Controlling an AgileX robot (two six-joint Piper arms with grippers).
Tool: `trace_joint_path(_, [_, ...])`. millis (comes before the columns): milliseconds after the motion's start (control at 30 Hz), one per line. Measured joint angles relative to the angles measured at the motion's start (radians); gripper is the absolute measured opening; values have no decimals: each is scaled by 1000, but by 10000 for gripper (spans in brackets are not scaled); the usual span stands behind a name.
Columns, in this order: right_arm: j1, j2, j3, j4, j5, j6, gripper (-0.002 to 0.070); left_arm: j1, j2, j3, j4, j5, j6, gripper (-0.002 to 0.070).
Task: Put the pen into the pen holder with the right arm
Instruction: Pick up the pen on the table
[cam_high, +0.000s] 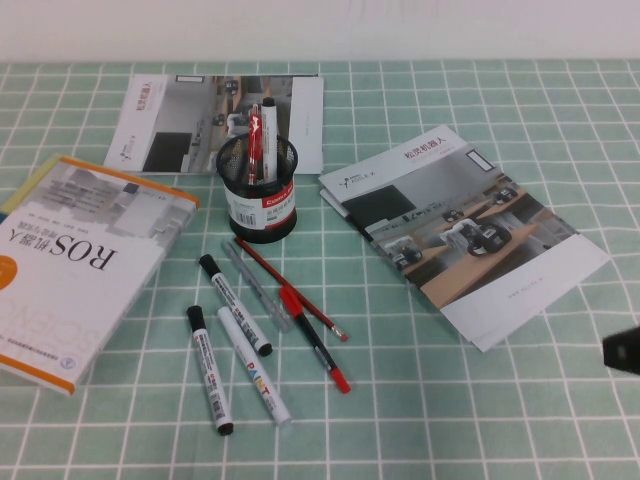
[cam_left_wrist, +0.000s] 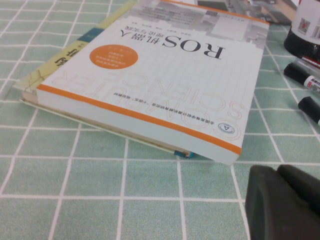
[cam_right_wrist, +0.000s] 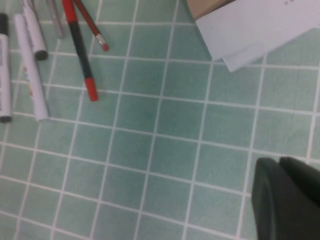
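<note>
- The pen (cam_high: 314, 338), black-barrelled with a red cap and red end, lies flat on the green checked tablecloth (cam_high: 480, 400) in front of the pen holder (cam_high: 258, 190), so no part of the task is done yet.
- The right gripper (cam_high: 622, 350) sits at the table's right edge, well apart from the pen, with its jaws closed on nothing; if it descends without opening first, it only pushes the pen along the cloth.
- A thin red stick (cam_high: 290, 288) crosses beside the pen's capped end, and a clear pen (cam_high: 258, 288) lies just beside it. A grasp near the cap risks catching one of these, or nudging the stick under the fingers.
- The two white markers (cam_high: 234, 304) and a third, pale one (cam_high: 254, 368) lie close on the pen's left; a wide opening or a skewed approach may scatter them.
- The red end of the pen seems the clearest place to grip, yet a hold so far from the middle may let the barrel droop or swing.
- The holder already contains a few upright pens (cam_high: 260, 138), leaving less free mouth; a tilted pen could strike the mesh rim or tip the light cup.
- The brochure (cam_high: 470, 240) lies between the arm's side and the holder, and a low carry could snag its corner.
- The left gripper (cam_left_wrist: 282, 202) rests beside the ROS book (cam_left_wrist: 165, 85), jaws apparently together, and seems out of the way.
</note>
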Motion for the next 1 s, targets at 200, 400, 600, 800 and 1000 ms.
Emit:
trace_joint_path(200, [119,167,-126,-116,11,60,-20,0,0,0,0,0,0,-4])
trace_joint_path(400, [301,356,-253,-215,13,164,-20,0,0,0,0,0,0,-4])
trace_joint_path(600, [445,575,-443,-249,24,177,-20,0,0,0,0,0,0,-4])
trace_joint_path(800, [518,806,-684,-290,115,146,-20,0,0,0,0,0,0,-4])
trace_joint_path(1000, [559,991,-905,-310,218,131,-1,0,0,0,0,0,0,-4])
